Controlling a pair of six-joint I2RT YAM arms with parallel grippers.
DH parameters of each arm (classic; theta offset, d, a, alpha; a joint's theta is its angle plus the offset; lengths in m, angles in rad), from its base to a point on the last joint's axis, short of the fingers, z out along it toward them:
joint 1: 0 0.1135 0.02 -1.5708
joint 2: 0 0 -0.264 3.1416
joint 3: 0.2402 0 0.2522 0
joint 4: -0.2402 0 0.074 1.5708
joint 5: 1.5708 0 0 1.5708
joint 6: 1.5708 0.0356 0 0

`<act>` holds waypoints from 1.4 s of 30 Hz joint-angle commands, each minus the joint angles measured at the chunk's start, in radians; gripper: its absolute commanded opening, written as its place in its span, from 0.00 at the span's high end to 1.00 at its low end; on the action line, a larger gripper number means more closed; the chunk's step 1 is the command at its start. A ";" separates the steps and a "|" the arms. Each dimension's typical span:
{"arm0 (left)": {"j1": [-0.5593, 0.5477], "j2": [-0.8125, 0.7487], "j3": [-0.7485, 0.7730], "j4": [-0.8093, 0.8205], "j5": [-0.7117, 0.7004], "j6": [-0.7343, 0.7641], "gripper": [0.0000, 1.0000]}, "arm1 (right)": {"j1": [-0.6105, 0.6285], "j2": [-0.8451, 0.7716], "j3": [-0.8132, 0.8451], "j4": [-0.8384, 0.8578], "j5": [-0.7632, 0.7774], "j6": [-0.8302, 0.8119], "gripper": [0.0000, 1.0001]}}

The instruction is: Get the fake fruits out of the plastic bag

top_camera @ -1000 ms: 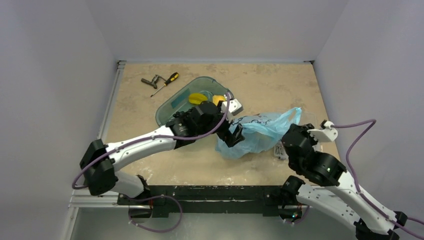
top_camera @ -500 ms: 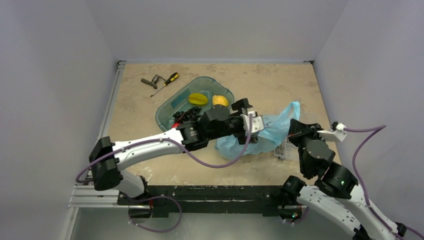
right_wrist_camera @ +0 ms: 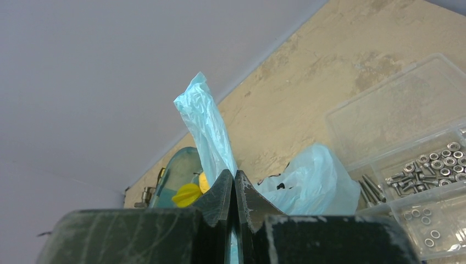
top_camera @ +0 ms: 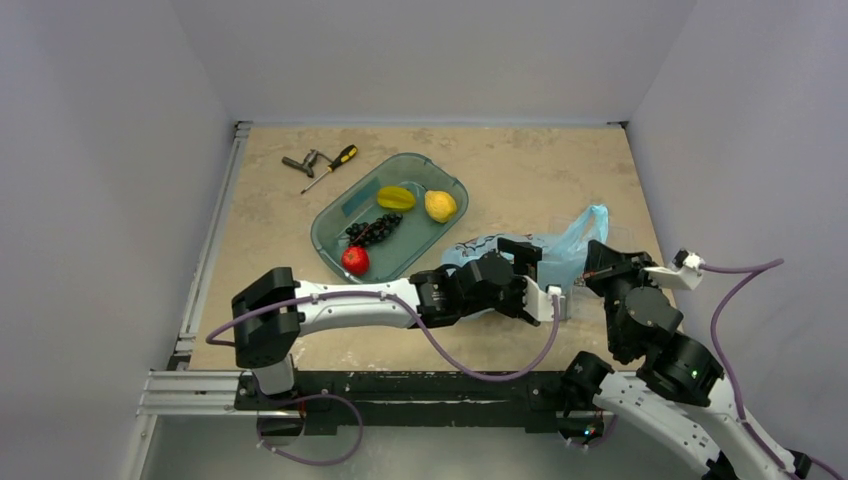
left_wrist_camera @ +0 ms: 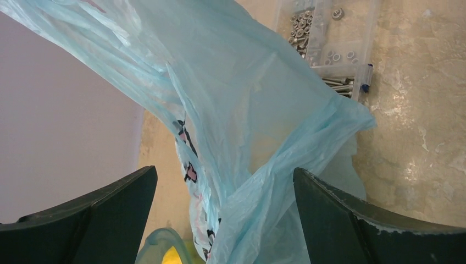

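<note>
Shows the plastic bag (top_camera: 570,243) crumpled on the beige table (top_camera: 520,165) right of centre in the top view, light blue with a dark-and-pink print on its left part. Pinches a twisted strip of it with the right gripper (right_wrist_camera: 234,179), fingers pressed together at lower centre of the right wrist view, the strip standing up from the pinch toward the top of the frame. Reaches across from the lower left of the top view with the left arm, placing the left gripper (left_wrist_camera: 223,171) at the bag just left of the right one. Has both dark fingers (left_wrist_camera: 110,214) spread wide at the bottom corners of the left wrist view, with folds of blue plastic and the printed panel between them and no clear contact with either. Cannot make out any fake fruits through the plastic in any view. Shows a clear compartment box of nuts and screws (left_wrist_camera: 329,38) just beside the bag, at the upper right of the left wrist view. Has the teal tray (top_camera: 330,222) left of the bag, up and left of centre in the top view, holding a yellow-green star fruit (top_camera: 396,197), a yellow pear (top_camera: 440,205), black grapes (top_camera: 372,230) and a red round fruit (top_camera: 354,260). Shows a yellow-handled screwdriver (top_camera: 335,165) and a small grey metal tool (top_camera: 300,163) together near the table's upper left corner, apart from the tray.
</note>
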State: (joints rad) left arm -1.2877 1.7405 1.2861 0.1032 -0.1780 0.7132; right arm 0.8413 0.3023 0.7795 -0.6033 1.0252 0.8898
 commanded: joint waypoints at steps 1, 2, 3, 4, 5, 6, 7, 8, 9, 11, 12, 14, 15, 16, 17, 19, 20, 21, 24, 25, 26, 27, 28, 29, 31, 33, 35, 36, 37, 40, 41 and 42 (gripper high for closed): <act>-0.041 -0.035 -0.005 0.081 -0.032 0.041 0.05 | 0.000 -0.008 0.025 -0.009 0.003 0.009 1.00; -0.052 -0.037 -0.012 0.083 -0.036 0.054 0.05 | -0.001 -0.010 0.025 -0.007 0.004 0.009 1.00; -0.066 -0.038 -0.016 0.083 -0.043 0.068 0.05 | -0.001 -0.012 0.026 -0.006 0.005 0.009 1.00; -0.080 -0.037 -0.019 0.078 -0.050 0.083 0.05 | 0.000 -0.011 0.026 -0.004 0.004 0.008 1.00; -0.096 -0.034 -0.016 0.060 -0.053 0.099 0.05 | -0.001 -0.010 0.026 -0.001 0.003 0.005 1.00; -0.109 -0.027 -0.007 0.037 -0.059 0.116 0.04 | -0.001 -0.008 0.026 0.000 0.001 0.003 1.00; -0.122 -0.020 0.002 0.016 -0.073 0.128 0.02 | 0.000 -0.006 0.028 0.000 0.001 0.004 1.00; -0.133 -0.017 0.002 0.010 -0.078 0.136 0.00 | 0.000 -0.002 0.029 0.000 -0.001 0.004 1.00; -0.139 -0.019 -0.002 0.009 -0.070 0.139 0.00 | -0.001 -0.001 0.030 0.000 -0.001 0.003 1.00; -0.142 -0.022 -0.003 -0.003 -0.051 0.136 0.00 | -0.001 0.000 0.032 -0.001 -0.005 0.003 1.00; -0.142 -0.017 0.001 -0.006 -0.044 0.138 0.00 | 0.000 0.000 0.033 -0.002 -0.007 0.002 1.00; -0.142 0.025 0.020 0.022 -0.087 0.181 0.01 | 0.000 -0.004 0.034 -0.005 -0.007 0.002 1.00; -0.142 0.058 0.040 0.030 -0.122 0.212 0.03 | 0.000 -0.007 0.035 -0.007 -0.007 0.003 1.00; -0.142 0.086 0.054 0.046 -0.143 0.241 0.06 | 0.000 -0.009 0.036 -0.009 -0.007 0.006 1.00; -0.141 0.105 0.058 0.073 -0.149 0.257 0.08 | 0.000 -0.011 0.037 -0.010 -0.007 0.010 1.00; -0.134 0.144 0.075 0.084 -0.142 0.280 0.14 | -0.001 -0.012 0.040 -0.010 -0.008 0.015 1.00; -0.134 0.170 0.090 0.098 -0.158 0.288 0.16 | -0.001 -0.010 0.041 -0.008 -0.006 0.015 1.00; -0.134 0.198 0.102 0.119 -0.171 0.300 0.18 | -0.001 -0.007 0.043 -0.007 -0.004 0.016 1.00; -0.131 0.247 0.126 0.183 -0.219 0.334 0.35 | 0.000 0.011 0.055 -0.020 -0.007 0.022 1.00; -0.133 0.256 0.127 0.238 -0.254 0.349 0.44 | -0.001 0.015 0.056 -0.021 -0.007 0.024 1.00; -0.134 0.262 0.124 0.280 -0.283 0.360 0.53 | -0.001 0.019 0.057 -0.022 -0.007 0.023 1.00; -0.134 0.262 0.123 0.342 -0.306 0.362 0.59 | -0.001 0.023 0.056 -0.022 -0.006 0.016 1.00; -0.134 0.257 0.125 0.373 -0.326 0.352 0.65 | -0.001 0.031 0.055 -0.020 0.000 0.009 1.00; -0.132 0.247 0.125 0.415 -0.352 0.329 0.75 | -0.001 0.039 0.056 -0.021 0.008 0.000 1.00; -0.131 0.215 0.129 0.439 -0.394 0.257 1.00 | -0.001 0.060 0.062 -0.037 0.026 -0.009 1.00; -0.137 0.138 0.130 0.382 -0.408 0.114 1.00 | 0.000 0.076 0.070 -0.052 0.047 -0.005 1.00; -0.137 0.041 0.116 0.275 -0.423 -0.088 1.00 | -0.001 0.092 0.073 -0.029 0.045 -0.032 1.00; -0.135 -0.019 0.088 0.245 -0.430 -0.182 1.00 | 0.000 0.104 0.074 -0.016 0.043 -0.040 1.00; -0.131 -0.073 0.056 0.232 -0.442 -0.285 1.00 | -0.001 0.124 0.077 -0.013 0.042 -0.037 1.00; -0.112 -0.222 -0.019 0.151 -0.486 -0.592 1.00 | -0.001 0.203 0.077 0.010 0.032 -0.032 1.00; -0.100 -0.273 -0.043 0.109 -0.499 -0.698 1.00 | 0.000 0.241 0.070 0.026 0.032 -0.035 1.00; -0.083 -0.319 -0.056 0.047 -0.511 -0.819 1.00 | 0.000 0.268 0.066 0.051 0.037 -0.039 1.00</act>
State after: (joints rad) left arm -1.4155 1.6146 1.2888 0.2768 -0.5980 0.4236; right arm 0.8413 0.4706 0.8284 -0.6189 1.0386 0.8761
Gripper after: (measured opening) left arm 0.010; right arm 0.004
